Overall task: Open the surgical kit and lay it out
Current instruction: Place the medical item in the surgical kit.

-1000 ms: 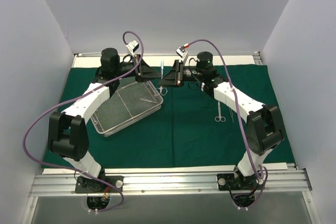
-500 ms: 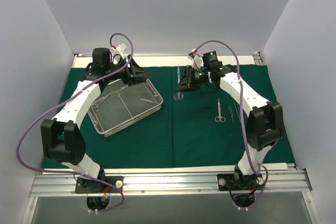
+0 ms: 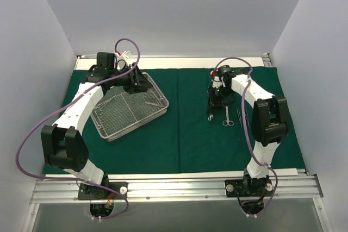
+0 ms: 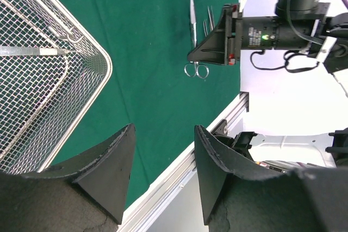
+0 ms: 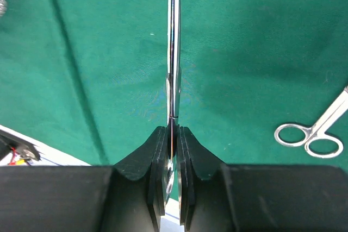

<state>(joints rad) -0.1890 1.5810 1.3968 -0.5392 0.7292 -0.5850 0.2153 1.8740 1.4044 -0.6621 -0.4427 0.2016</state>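
Steel instrument [image 5: 173,36] juts straight out, clamped in the right gripper [image 5: 173,132].

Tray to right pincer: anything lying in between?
No. The top view shows only bare green drape between the tray and the right pincer, which grips a steel instrument.

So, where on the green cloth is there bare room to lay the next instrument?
Free: the green cloth between the wire-mesh tray and the right gripper, and its near strip. Crowded: right of that gripper, where scissors and tweezers lie.
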